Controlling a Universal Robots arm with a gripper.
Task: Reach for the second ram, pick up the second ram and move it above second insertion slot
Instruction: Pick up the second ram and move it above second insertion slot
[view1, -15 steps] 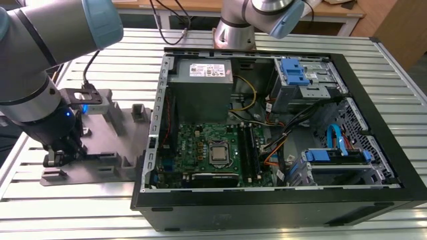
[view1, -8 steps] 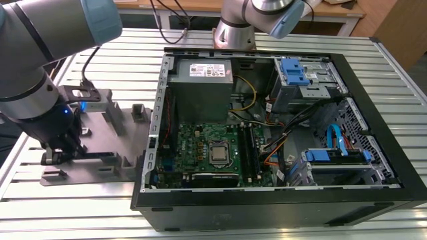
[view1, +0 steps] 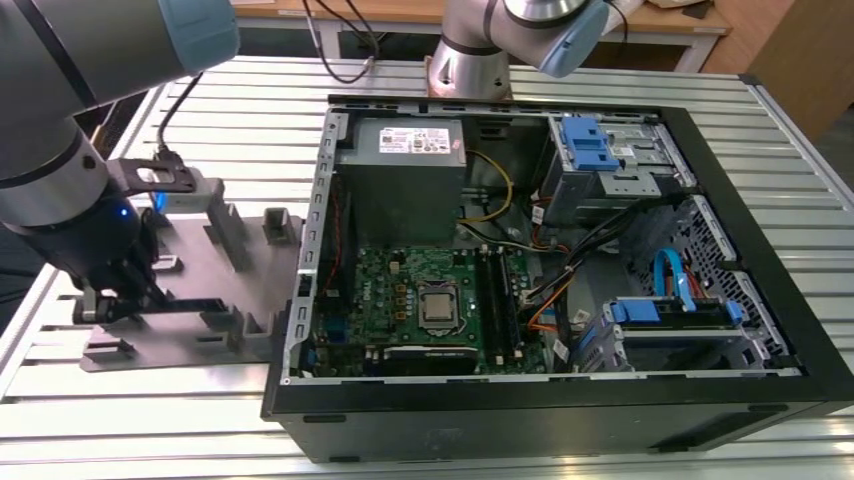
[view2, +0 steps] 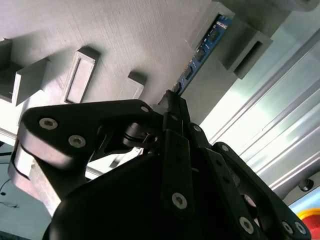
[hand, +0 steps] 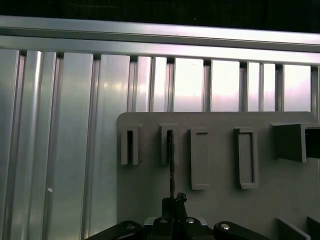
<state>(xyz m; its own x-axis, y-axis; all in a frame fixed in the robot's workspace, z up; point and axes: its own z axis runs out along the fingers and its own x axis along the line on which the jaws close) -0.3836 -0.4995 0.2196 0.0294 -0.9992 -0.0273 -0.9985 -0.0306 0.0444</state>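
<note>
Black linkage gripper (view2: 172, 102) clenched on the near end of the second ram (view2: 204, 46), a thin dark green-blue memory stick, running straight ahead of the fingertips, far end in a holder on the flat grey fixture plate (hand: 225, 212)

Pincer (view1: 115, 303) over grey fixture (view1: 194, 255), open computer case (view1: 534, 415)

Matt grey plastic fixture plate (hand: 220, 170) on shiny ribbed metal table (hand: 75, 125).

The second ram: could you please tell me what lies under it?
The grey holder plate lies under the second ram. Its far end sits in a slotted block; the gripper covers its near end.
</note>
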